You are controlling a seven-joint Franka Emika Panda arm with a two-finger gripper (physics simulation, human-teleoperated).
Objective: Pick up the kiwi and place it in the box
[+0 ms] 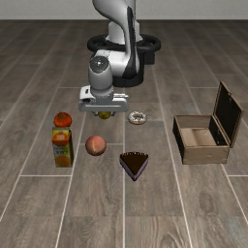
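1. Pincer (104,105): pointed straight down, hanging low over the kiwi. Whether it is released or clenched cannot be told.
2. Kiwi (104,114): small, olive-brown, rounded. It lies on the wooden floor (39,213) directly under the pincer, which partly hides it. A doughnut (138,117) lies near it, toward the exterior view's right.
3. Handling, as judged: light, with a fuzzy skin that should resist slipping. The flesh is soft, so a firm squeeze would bruise it. The rounded form may roll if nudged from one side. It is best taken across the middle of its narrow width, from above, with moderate pressure.
4. Box (201,140): brown, with the lid tipped back open. It stands at the exterior view's right, well apart from the kiwi, which is not yet inside.
5. Other stock nearby:
   - peach (95,145)
   - dark cake slice (134,165)
   - orange bottle (63,150), with a red round item (63,120) just behind it
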